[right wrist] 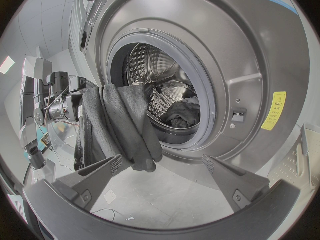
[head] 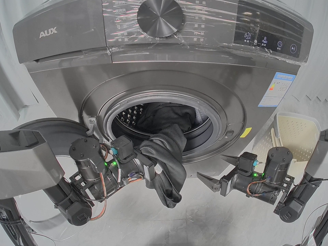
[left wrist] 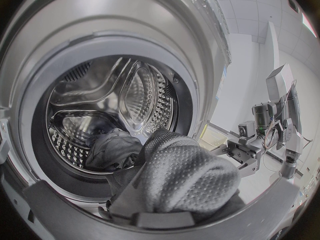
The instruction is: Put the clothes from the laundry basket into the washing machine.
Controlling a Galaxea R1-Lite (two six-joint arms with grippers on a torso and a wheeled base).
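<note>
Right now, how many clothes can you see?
2. One dark garment hangs from the left gripper in front of the washing machine; a second garment lies inside the drum. More may hide in the laundry basket.

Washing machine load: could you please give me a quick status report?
Left gripper holding dark garment at washer opening. Right gripper open, empty. Second garment already in drum. Nothing in the way.

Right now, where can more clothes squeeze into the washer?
The upper half of the drum is free, between the door seal above and the clothes pile below. The opening's lower edge is crowded by the hanging dark garment. Bare floor lies before the washing machine.
</note>
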